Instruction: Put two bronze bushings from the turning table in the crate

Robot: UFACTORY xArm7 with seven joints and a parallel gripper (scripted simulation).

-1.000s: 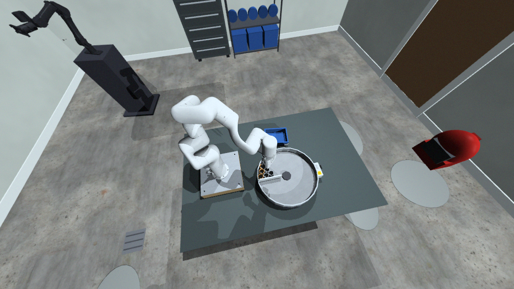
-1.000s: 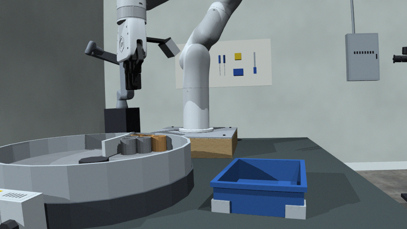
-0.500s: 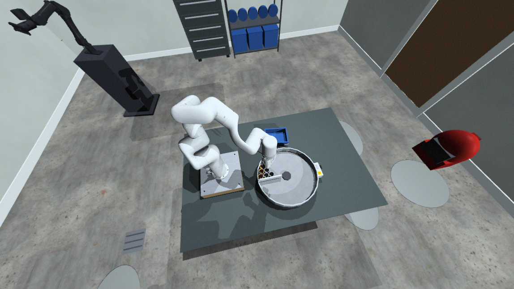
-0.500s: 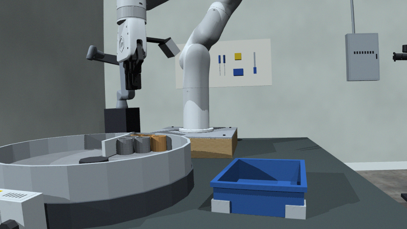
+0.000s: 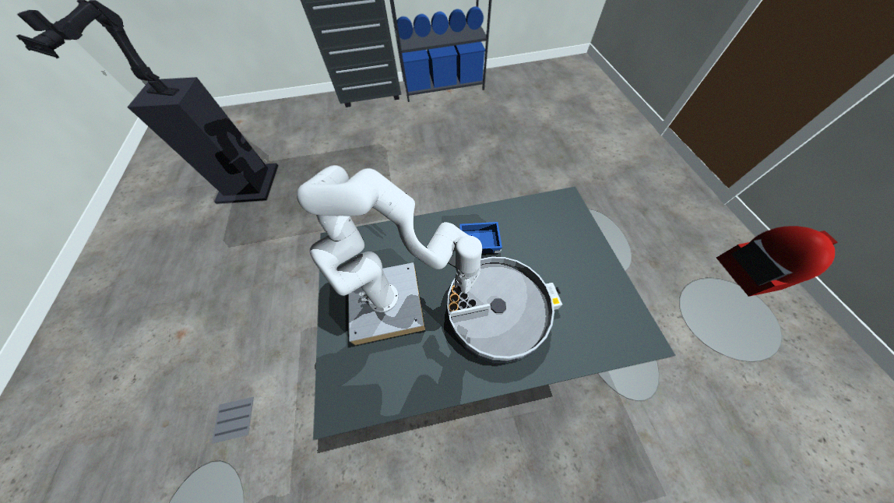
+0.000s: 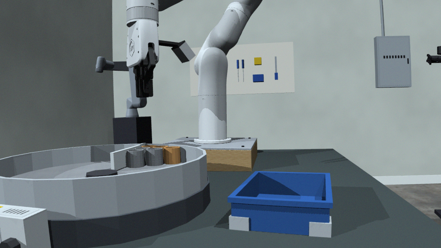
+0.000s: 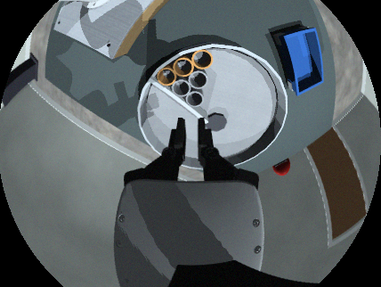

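Observation:
My gripper (image 6: 145, 93) (image 7: 191, 127) hangs well above the turning table (image 5: 525, 315) (image 6: 138, 197) (image 7: 245, 89), pointing down. Its fingers are a little apart with nothing between them. Three bronze bushings stand upright near the rim: one (image 7: 166, 85) by the divider, one beside it, and one (image 7: 212, 59) (image 6: 171, 155) farthest from the divider. Three grey bushings, among them one (image 7: 206, 79) and one (image 7: 194, 106), stand upright on the inner side of the bronze ones. The blue crate (image 5: 480, 224) (image 6: 277, 217) (image 7: 291, 53) shows no bushing inside.
A white divider (image 5: 469, 311) (image 6: 117, 157) (image 7: 178, 99) runs from the turning table's wall towards its dark hub (image 5: 498, 305) (image 6: 101, 173) (image 7: 217, 121). The raised wall rings the bushings. A white box (image 5: 553, 296) (image 6: 23, 215) sits at the turning table's outer side.

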